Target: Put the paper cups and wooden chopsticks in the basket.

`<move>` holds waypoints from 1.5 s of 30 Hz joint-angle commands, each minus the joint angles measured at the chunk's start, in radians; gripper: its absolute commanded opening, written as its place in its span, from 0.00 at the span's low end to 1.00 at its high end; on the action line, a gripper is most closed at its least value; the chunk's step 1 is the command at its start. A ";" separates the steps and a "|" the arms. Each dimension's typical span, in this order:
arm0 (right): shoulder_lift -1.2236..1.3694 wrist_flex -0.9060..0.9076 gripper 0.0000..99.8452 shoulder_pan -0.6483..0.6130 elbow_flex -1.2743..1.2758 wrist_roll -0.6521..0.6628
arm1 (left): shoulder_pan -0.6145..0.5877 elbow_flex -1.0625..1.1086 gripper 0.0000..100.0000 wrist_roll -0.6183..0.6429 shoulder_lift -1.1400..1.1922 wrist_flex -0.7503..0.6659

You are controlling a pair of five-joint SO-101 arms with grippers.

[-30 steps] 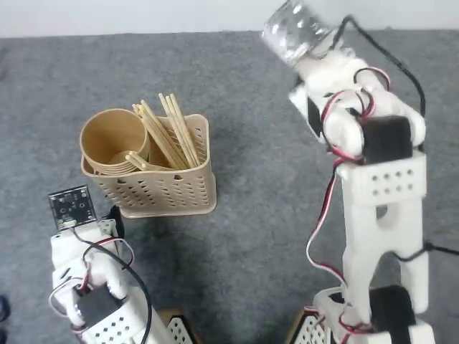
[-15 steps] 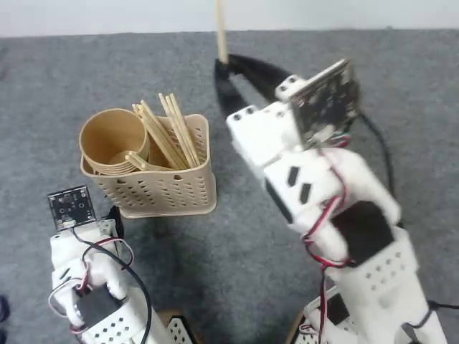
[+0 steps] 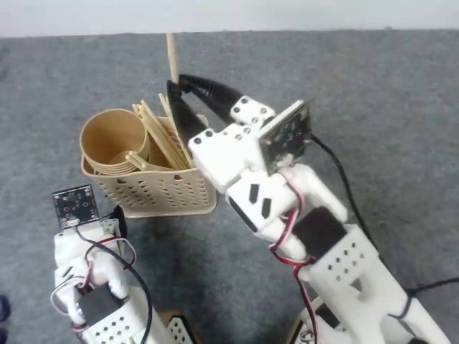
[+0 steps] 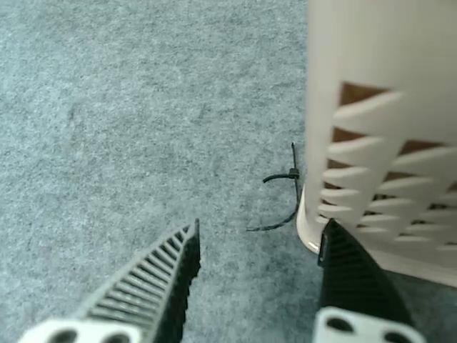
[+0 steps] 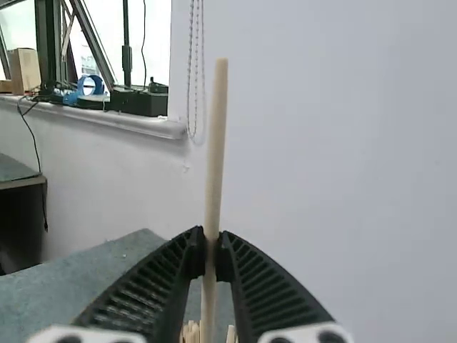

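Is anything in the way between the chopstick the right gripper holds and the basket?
Nothing visible blocks it. The right gripper pinches the pale wooden chopstick upright near the beige perforated basket's far rim; its open top holds chopsticks and brown paper cups.

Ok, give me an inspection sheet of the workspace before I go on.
Surface: grey carpet-like mat, flat.
Job's things: basket upright, holding stacked paper cups and a bundle of chopsticks; a single chopstick not yet in.
Clutter: black cable tie on the mat by the basket's foot.
Hands: right hand shut on the single chopstick, near the basket's far rim; left hand open, low beside the basket.
Cables: red, white and black wires along both arms.
Surroundings: white wall, window sill with items.
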 commanded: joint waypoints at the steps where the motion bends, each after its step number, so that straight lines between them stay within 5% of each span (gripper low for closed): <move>1: 0.067 -0.051 0.01 -0.008 0.040 -0.014 | 0.006 -0.005 0.25 -0.005 -0.018 -0.023; 6: 0.142 -0.053 0.01 -0.012 0.083 -0.012 | 0.006 -0.005 0.25 -0.005 -0.018 -0.023; 12: 0.113 -0.047 0.24 -0.013 0.083 -0.014 | 0.006 -0.005 0.25 -0.005 -0.018 -0.023; 20: 0.105 -0.031 0.20 -0.007 0.055 0.015 | 0.005 -0.005 0.25 -0.005 -0.018 -0.023; 23: 0.111 0.206 0.20 0.013 -0.109 0.103 | 0.005 -0.005 0.25 -0.005 -0.018 -0.023; 33: 0.409 0.863 0.20 0.162 -0.598 0.095 | 0.006 -0.005 0.25 -0.005 -0.018 -0.023; 38: 0.585 0.911 0.20 0.142 -0.669 -0.025 | 0.005 -0.005 0.25 -0.005 -0.018 -0.023; 45: 0.639 0.984 0.20 0.030 -0.824 -0.028 | 0.003 -0.005 0.25 -0.005 -0.018 -0.023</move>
